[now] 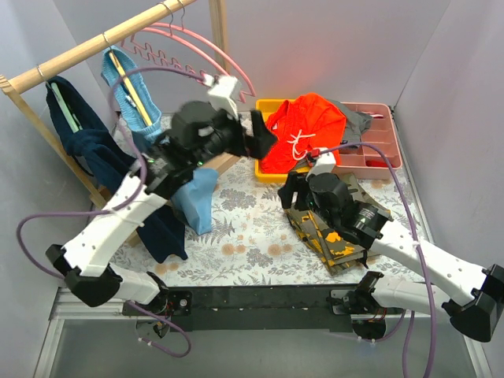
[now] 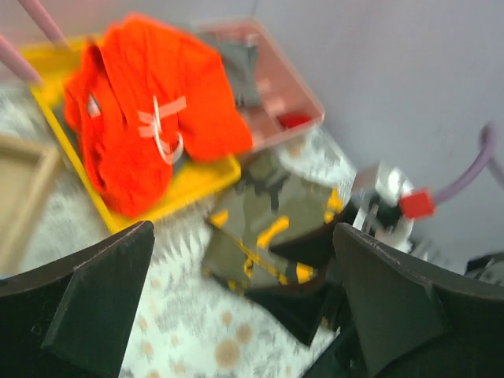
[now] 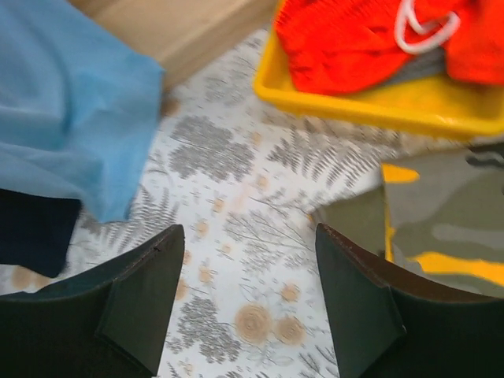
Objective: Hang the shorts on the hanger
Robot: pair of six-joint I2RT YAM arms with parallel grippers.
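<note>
The sky-blue shorts (image 1: 130,93) hang on the wooden rack, draped over the pale-yellow hanger (image 1: 140,101); their lower part (image 1: 197,197) hangs down behind my left arm. They also show at the left of the right wrist view (image 3: 71,102). My left gripper (image 1: 268,138) is open and empty, raised to the right of the shorts, over the mat (image 2: 242,236). My right gripper (image 1: 293,189) is open and empty, raised over the floral mat (image 3: 248,236), right of the shorts' hem.
A navy garment (image 1: 94,150) hangs left of the shorts. Pink hangers (image 1: 197,47) hang on the rod. Orange shorts (image 1: 303,130) lie in a yellow tray (image 1: 268,172), beside a pink tray (image 1: 382,146). Camouflage shorts (image 1: 335,232) lie under my right arm.
</note>
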